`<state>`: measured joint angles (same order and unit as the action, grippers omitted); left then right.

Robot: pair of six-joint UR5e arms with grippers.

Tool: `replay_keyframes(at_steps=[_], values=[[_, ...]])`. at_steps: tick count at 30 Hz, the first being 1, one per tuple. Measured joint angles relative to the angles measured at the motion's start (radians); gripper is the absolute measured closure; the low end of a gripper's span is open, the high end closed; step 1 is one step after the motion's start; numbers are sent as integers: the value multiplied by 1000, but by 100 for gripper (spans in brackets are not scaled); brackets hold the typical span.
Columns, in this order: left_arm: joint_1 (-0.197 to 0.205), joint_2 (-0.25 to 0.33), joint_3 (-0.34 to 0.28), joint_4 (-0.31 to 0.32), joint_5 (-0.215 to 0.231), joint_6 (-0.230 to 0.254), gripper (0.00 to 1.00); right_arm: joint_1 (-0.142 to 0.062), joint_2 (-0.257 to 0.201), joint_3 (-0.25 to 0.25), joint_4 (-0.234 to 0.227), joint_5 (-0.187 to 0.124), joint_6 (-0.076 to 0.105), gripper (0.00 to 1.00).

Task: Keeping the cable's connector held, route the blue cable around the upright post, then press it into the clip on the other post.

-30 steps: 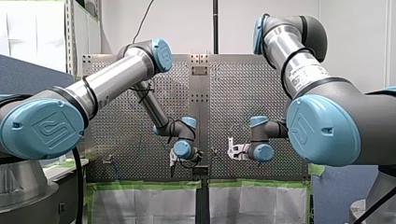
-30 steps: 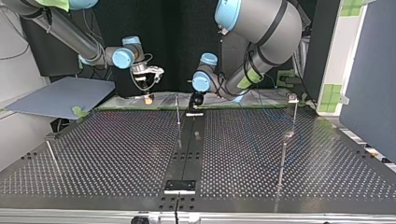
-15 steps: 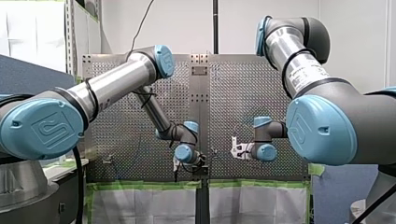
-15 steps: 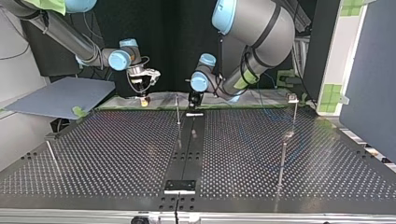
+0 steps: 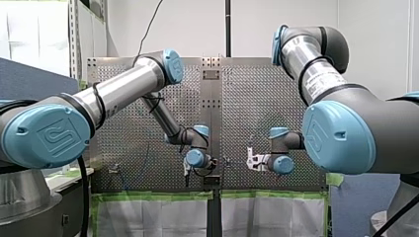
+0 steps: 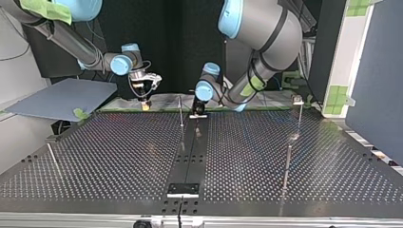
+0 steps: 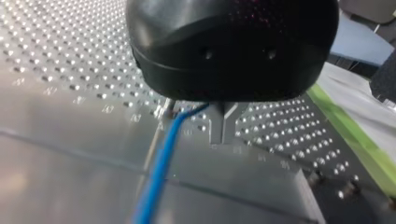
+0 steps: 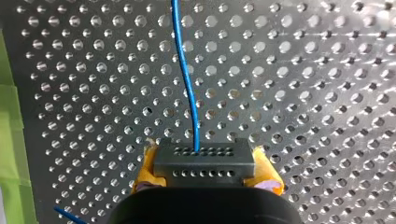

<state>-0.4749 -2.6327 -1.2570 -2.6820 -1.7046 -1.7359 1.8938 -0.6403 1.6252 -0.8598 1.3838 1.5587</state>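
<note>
In the right wrist view my right gripper (image 8: 205,173) is shut with its yellow pads (image 8: 148,164) on either side of a dark grey connector (image 8: 204,156). The blue cable (image 8: 187,84) runs from the connector away over the perforated table. In the left wrist view my left gripper (image 7: 223,136) has its metal fingers together, and the blue cable (image 7: 161,163) comes out beside them, close over the table. In the top view my left gripper (image 6: 198,110) hangs next to a thin upright post (image 6: 181,112). My right gripper (image 6: 145,100) is to that post's left. A post with a clip (image 6: 299,101) stands far right.
Further thin posts stand at the top view's near right (image 6: 287,164) and near left (image 6: 52,156). A dark centre strip (image 6: 190,152) runs down the perforated table. A grey board (image 6: 62,97) lies beyond the table's far left edge, with green tape along the far edge.
Both grippers have come lower toward the table's far edge. In the front view my right gripper has shifted a little to the right; my left gripper has stayed beside the middle post.
</note>
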Motion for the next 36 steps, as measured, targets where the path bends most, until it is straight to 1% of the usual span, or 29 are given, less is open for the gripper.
replay_keyframes(at_steps=[8,17,25,27,31,32,36], values=[[15,0,2,-7,-6,4,100,-11,7,-37,4,-5,2,100],[19,0,3,-10,-6,10,100,-26,9,-64,6,-26,5,100],[20,1,3,0,-7,24,100,-38,24,-85,8,-33,16,100],[19,1,3,3,-11,36,100,-40,35,-98,19,-34,13,100],[19,1,3,8,-28,57,100,-43,55,-124,55,-34,-7,100],[19,1,3,10,-33,64,100,-44,56,-127,60,-34,-9,100],[18,1,3,14,-41,82,100,-48,59,-134,68,-36,-10,100]])
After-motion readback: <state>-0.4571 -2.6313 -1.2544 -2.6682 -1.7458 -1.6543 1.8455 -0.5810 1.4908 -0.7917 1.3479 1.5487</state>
